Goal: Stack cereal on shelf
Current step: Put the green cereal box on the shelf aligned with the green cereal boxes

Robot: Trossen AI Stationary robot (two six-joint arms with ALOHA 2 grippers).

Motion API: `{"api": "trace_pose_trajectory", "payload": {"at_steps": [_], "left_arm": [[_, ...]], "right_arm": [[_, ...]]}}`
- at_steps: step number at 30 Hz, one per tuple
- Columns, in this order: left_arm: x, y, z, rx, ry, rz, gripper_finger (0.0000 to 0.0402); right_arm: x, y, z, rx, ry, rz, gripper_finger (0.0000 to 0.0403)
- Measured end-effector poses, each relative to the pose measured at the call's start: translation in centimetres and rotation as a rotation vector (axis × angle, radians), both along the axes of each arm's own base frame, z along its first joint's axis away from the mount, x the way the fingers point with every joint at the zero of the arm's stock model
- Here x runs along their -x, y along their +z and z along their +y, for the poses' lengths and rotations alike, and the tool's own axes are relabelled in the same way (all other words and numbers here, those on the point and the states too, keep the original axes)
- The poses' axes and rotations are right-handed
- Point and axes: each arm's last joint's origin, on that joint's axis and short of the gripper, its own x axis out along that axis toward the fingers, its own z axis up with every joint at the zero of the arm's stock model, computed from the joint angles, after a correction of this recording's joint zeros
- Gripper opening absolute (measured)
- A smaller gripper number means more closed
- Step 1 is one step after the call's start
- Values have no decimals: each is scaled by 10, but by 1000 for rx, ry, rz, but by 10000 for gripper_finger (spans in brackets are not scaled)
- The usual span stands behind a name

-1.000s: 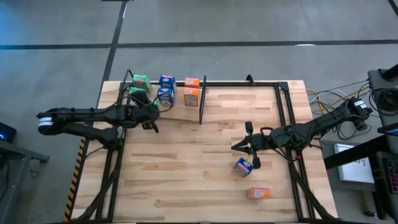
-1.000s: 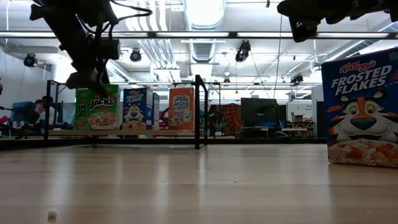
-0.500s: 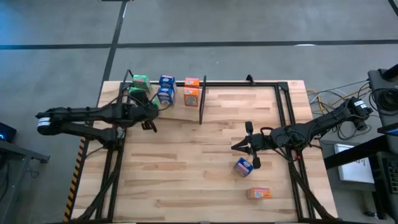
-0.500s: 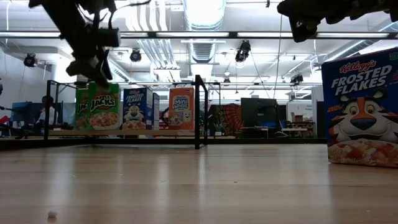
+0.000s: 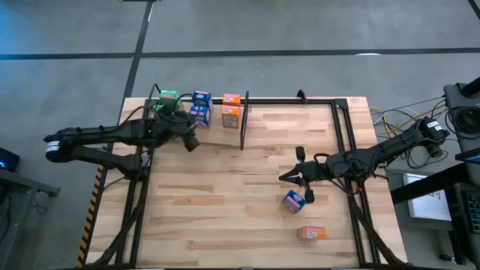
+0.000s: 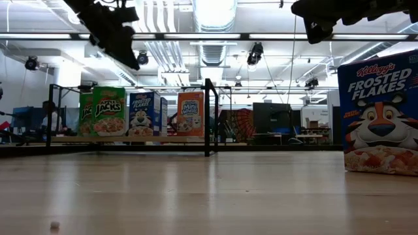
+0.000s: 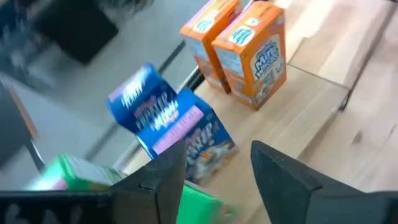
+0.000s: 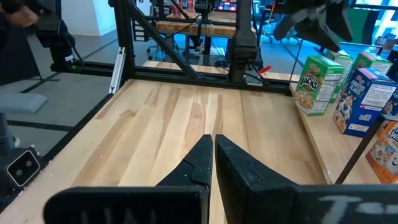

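My left gripper hangs parted and empty, upper left, above the shelved small cardboard cereal boxes; right gripper pinched shut. The loose blue box, lower right, looks light, crushable: I'd pinch its broad faces.

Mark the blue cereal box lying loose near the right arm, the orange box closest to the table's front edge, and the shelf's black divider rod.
blue cereal box (image 5: 293,200), high view, its top face.
orange box (image 5: 311,233), high view, middle of its upper side.
black divider rod (image 6: 208,117), low view, mid-height of the upright.
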Motion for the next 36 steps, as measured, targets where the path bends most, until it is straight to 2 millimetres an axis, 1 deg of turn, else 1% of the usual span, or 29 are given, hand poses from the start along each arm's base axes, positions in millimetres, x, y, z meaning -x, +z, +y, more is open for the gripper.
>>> {"api": "trace_pose_trajectory", "payload": {"at_steps": [2, 5, 10, 12, 19, 26, 36], "left_arm": [[-4, -4, 1, 51, 59, -43, 145], [-11, -12, 2, 98, 116, -67, 102], [-25, -28, 4, 127, 150, -14, 23], [-29, -34, 5, 130, 153, 26, 6], [-34, -49, 6, 132, 157, 147, 13], [-30, -51, 5, 127, 161, 229, 1], [-24, -51, 4, 135, 177, 263, 0]], "right_arm": [[0, 0, 0, 0, 0, 0, 9], [0, 0, 0, 0, 0, 0, 9], [0, 0, 0, 4, 1, -1, 9], [0, 0, 0, 4, 1, -1, 9], [0, 0, 0, 4, 1, -1, 9], [0, 0, 0, 4, 1, -1, 9], [0, 0, 0, 4, 1, -1, 9]]}}
